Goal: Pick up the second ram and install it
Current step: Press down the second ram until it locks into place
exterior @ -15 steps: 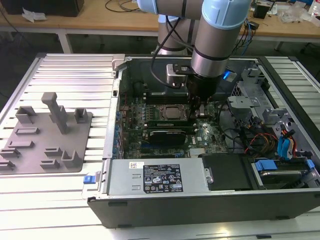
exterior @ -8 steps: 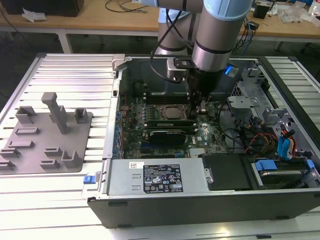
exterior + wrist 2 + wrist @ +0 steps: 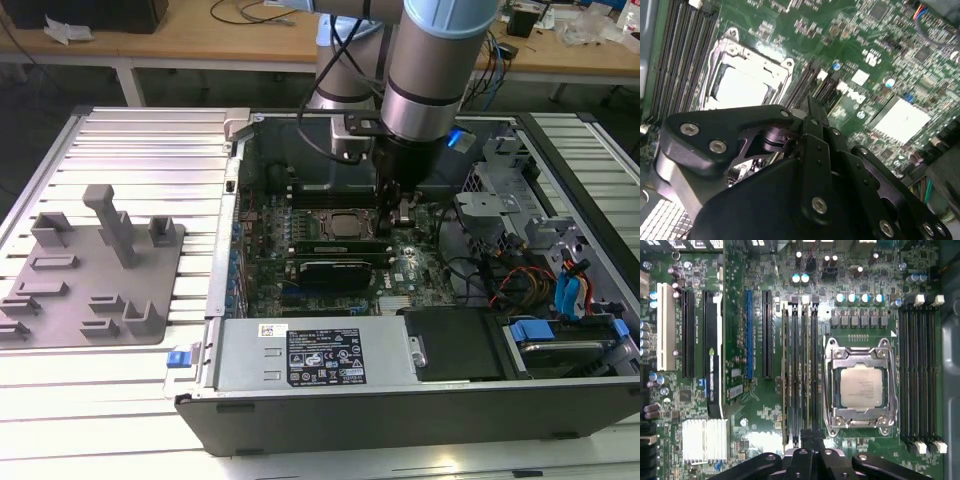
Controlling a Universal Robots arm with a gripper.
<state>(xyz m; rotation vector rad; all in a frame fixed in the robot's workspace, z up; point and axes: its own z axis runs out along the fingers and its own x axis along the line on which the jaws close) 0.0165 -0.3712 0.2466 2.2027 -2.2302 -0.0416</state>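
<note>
1. The gripper (image 3: 810,440) hangs low over the motherboard (image 3: 760,410) inside the open computer case (image 3: 400,400); in both wrist views its two black fingers (image 3: 815,125) stand pressed close together over the memory slots beside the CPU socket (image 3: 861,387); whether they clench anything between them I cannot tell.
2. In the first wrist view the second ram (image 3: 784,375) shows as a thin green board seated edge-on in the bank of slots just beside the socket, running its whole length and ending by the fingertips.
3. Another bank of black memory slots (image 3: 920,375) lies on the socket's far side; a silver heatsink (image 3: 705,440) sits near the board's corner.
4. In the exterior view the arm (image 3: 430,70) reaches down into the case; a grey fixture plate (image 3: 90,270) with blocks rests on the table at the exterior view's left, well apart.
</note>
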